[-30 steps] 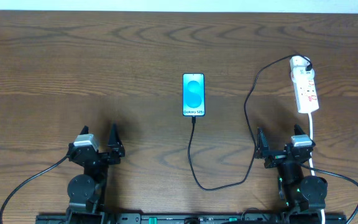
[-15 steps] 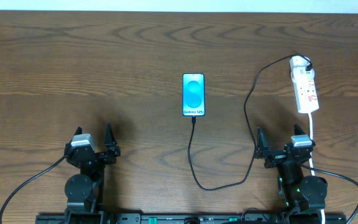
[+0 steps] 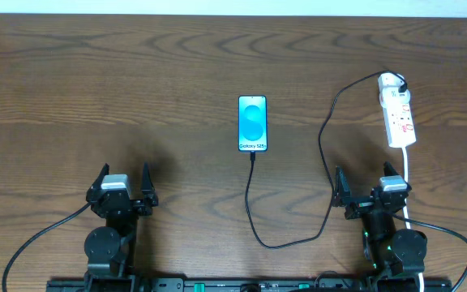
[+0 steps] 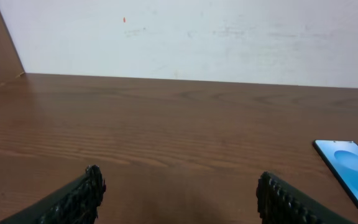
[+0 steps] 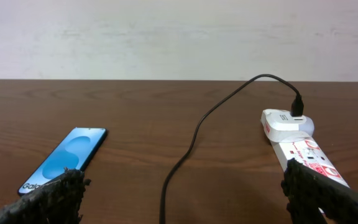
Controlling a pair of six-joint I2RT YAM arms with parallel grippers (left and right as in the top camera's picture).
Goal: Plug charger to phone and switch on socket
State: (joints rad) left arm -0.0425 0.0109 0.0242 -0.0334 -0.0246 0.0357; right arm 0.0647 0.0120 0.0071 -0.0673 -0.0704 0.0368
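From overhead, finds the phone (image 3: 252, 123) flat in the middle of the counter (image 3: 96, 81), the charger (image 3: 246, 199) tip touching its near edge and seemingly plugged in, cable looping round to the socket (image 3: 399, 118) at far right. Shows left claw (image 3: 125, 172) and right claw (image 3: 364, 180) both wide, empty, well apart from everything. From the left wrist, catches much of the phone at right; from the right wrist, faces the socket ahead, so probably leaves the switch step: reach forward and press.

Phone (image 3: 252, 124) flat at table (image 3: 136, 81) centre, power strip (image 3: 399, 118) far right, cable (image 3: 254, 219) meeting phone's near edge, looping nearer, then right and back to strip's far end, left gripper (image 3: 124, 174) near-left, right gripper (image 3: 364, 175) before strip.
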